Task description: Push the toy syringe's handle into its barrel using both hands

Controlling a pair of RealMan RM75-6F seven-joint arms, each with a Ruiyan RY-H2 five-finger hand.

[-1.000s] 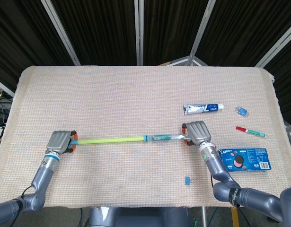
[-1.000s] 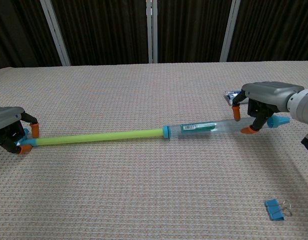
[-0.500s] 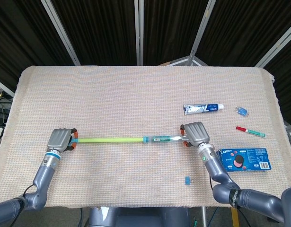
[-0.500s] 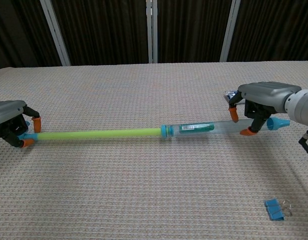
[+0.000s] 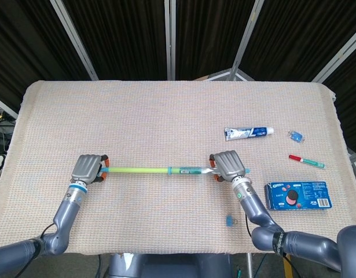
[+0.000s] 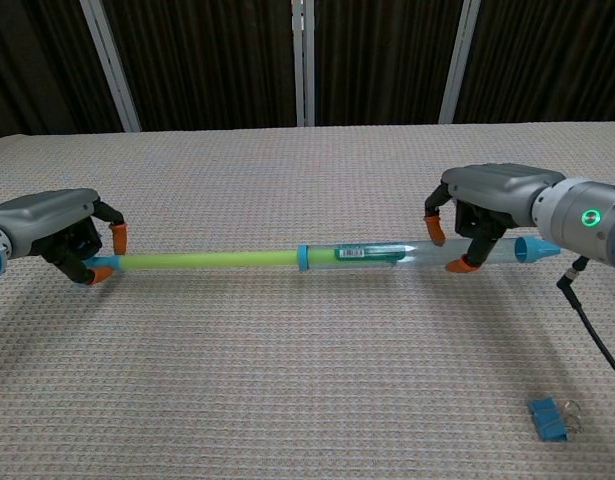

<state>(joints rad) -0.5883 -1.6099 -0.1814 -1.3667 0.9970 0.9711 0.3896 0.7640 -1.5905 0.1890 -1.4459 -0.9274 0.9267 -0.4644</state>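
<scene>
Green handle [image 6: 207, 261] shows shorter than a second ago; both hands have closed toward each other along the cloth-covered table [image 5: 166, 110]. Left hand [image 6: 67, 235] curls around the handle's outer end, fingertips pinching it. Right hand [image 6: 482, 200] wraps the clear barrel [image 6: 387, 252] near its blue nozzle tip. Syringe lies flat between the two hands, straight. Judgement: the push is under way, much handle still exposed. Binder clip [image 6: 549, 418] lies nearer the robot than the right hand.
</scene>
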